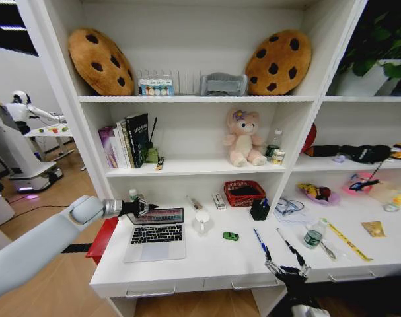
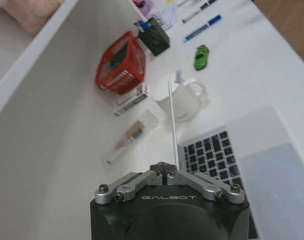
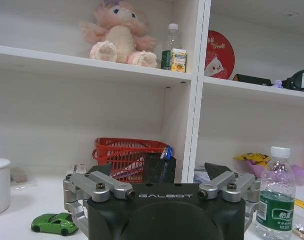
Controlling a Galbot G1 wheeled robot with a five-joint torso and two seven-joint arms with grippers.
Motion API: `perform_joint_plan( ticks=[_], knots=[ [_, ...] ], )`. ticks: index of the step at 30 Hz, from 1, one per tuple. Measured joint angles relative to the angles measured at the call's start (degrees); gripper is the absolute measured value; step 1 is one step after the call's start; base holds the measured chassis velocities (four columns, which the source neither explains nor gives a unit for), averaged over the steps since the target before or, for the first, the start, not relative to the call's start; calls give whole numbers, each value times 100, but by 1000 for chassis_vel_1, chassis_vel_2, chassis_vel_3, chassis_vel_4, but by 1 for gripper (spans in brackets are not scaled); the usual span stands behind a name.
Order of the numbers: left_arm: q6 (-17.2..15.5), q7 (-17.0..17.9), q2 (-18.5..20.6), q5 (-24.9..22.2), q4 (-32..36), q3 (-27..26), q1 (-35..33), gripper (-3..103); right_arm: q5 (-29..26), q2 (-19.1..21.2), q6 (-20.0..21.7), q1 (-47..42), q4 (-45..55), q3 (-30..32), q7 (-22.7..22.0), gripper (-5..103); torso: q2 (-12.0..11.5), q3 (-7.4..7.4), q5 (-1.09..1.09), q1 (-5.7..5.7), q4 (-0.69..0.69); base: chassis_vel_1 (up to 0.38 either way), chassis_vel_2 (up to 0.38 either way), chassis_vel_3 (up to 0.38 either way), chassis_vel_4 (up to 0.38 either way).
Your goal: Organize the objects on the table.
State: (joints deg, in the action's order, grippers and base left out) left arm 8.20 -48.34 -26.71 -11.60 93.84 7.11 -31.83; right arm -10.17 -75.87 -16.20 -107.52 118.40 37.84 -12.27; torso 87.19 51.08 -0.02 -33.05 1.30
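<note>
Against the thin laptop [image 1: 157, 231] lid, the left tool [image 1: 149, 207] pinches shut.

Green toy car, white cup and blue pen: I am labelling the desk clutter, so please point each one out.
Green toy car [image 1: 230, 236]: head view, on its roof.
White cup [image 2: 182, 100]: left wrist view, on its side wall.
Blue pen [image 1: 259, 242]: head view, mid-barrel.
</note>
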Motion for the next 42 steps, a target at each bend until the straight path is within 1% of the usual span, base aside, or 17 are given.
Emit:
perform_joint_plan(
  ticks=[4,8,20,23,25,26,29,30,32,33,34,35,37,38,40,41,42],
  knots=[
    [7,-383,413,15,507,-601,-854,0,-10,35,48,85,-24,-48,-53,100,0,0,2,0,0,0,0,0,0],
    [-5,-421,589,42,794,-993,-1492,0,-12,40,59,102,-47,-65,-64,100,1,0,3,1,0,0,0,0,0],
    [-4,67,663,-96,1212,-1545,-2740,0,-4,-1,62,35,2,-17,-91,100,0,-1,2,1,3,0,0,0,0],
    [112,1057,735,-922,1209,-2158,-3482,0,-11,-21,65,20,46,5,-190,100,0,-1,4,1,1,0,0,0,0],
    [119,1354,703,-1135,1204,-2283,-3642,0,-26,-28,73,21,58,10,-216,100,1,-1,4,1,0,0,0,0,0],
    [93,1934,553,-1457,1171,-2431,-3805,0,-53,-44,86,16,80,20,-243,100,0,-1,3,1,0,0,0,0,0],
    [80,2029,529,-1493,1166,-2443,-3817,0,-55,-49,88,11,86,25,-250,100,0,-1,2,1,0,0,0,0,0],
    [-161,2919,303,-1838,1156,-2508,-3873,0,-63,-87,127,-31,132,58,-303,100,0,-1,2,1,2,0,0,0,0],
    [-393,3503,163,-2093,1191,-2538,-3902,6,-58,-109,171,-56,170,80,-368,100,0,0,1,1,4,0,0,0,0],
    [-393,3503,163,-2093,1191,-2538,-3902,6,-58,-109,171,-56,170,80,-368,100,0,0,1,1,4,0,0,0,0],
    [-767,4231,-37,-2388,1266,-2599,-3933,16,-42,-129,230,-82,213,119,-483,100,0,0,1,1,4,0,0,0,0],
    [-767,4231,-37,-2388,1266,-2599,-3933,16,-42,-129,230,-82,213,119,-483,100,0,0,1,1,4,0,0,0,0],
    [-1695,5818,-489,-2971,1511,-3128,-4251,27,-47,-82,291,-120,287,191,-557,100,0,0,3,0,5,0,0,0,0],
    [-1695,5818,-489,-2971,1511,-3128,-4251,27,-47,-82,291,-120,287,191,-557,100,0,0,3,0,5,0,0,0,0],
    [-2214,6842,-1044,-3408,1904,-4211,-5069,38,-188,37,361,-118,428,236,-556,100,0,0,1,1,0,0,0,0,0],
    [-2214,6842,-1044,-3408,1904,-4211,-5069,38,-188,37,361,-118,428,236,-556,100,0,0,1,1,0,0,0,0,0],
    [-2307,6908,-1260,-3372,2132,-4810,-5515,43,-245,112,451,-120,542,259,-535,100,0,-1,3,1,1,0,0,0,0]
  ],
)
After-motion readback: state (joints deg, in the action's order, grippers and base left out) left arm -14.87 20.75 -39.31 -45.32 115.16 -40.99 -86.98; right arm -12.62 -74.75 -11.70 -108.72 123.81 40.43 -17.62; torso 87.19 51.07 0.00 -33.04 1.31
